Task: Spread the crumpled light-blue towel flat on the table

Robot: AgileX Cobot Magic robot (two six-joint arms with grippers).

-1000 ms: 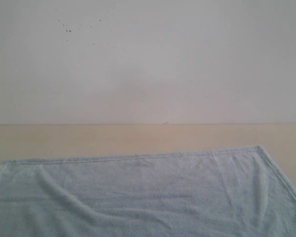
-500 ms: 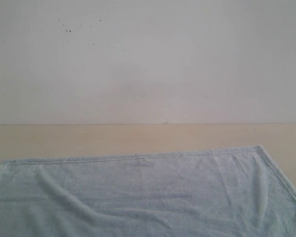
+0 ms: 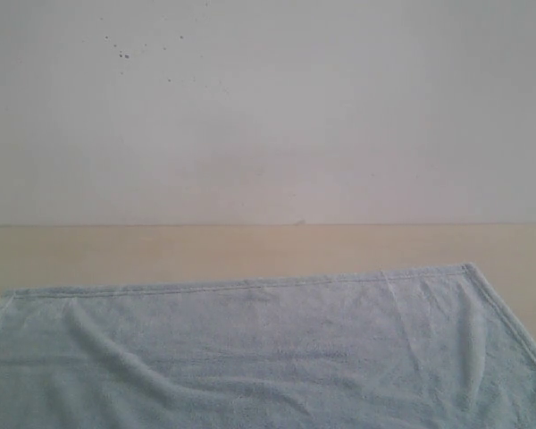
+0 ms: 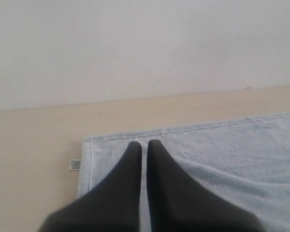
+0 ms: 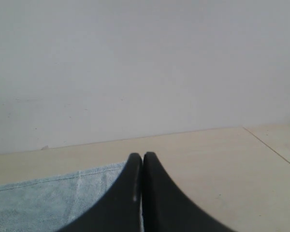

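Observation:
The light-blue towel (image 3: 268, 349) lies spread open on the cream table (image 3: 250, 246), its far hem straight and both far corners showing; soft wrinkles cross its near part. Neither gripper shows in the exterior view. In the left wrist view my left gripper (image 4: 144, 143) is shut, its black fingers over the towel (image 4: 222, 145) close to a far corner, with the white label tag (image 4: 74, 164) poking out at the side hem. In the right wrist view my right gripper (image 5: 142, 155) is shut with nothing in it, over the other far corner of the towel (image 5: 38, 203).
A white-grey wall (image 3: 268, 107) rises behind the table's far edge. Bare tabletop runs between the towel's far hem and the wall, and beside the towel (image 5: 222, 164). A seam or table edge crosses one side of the right wrist view (image 5: 275, 150).

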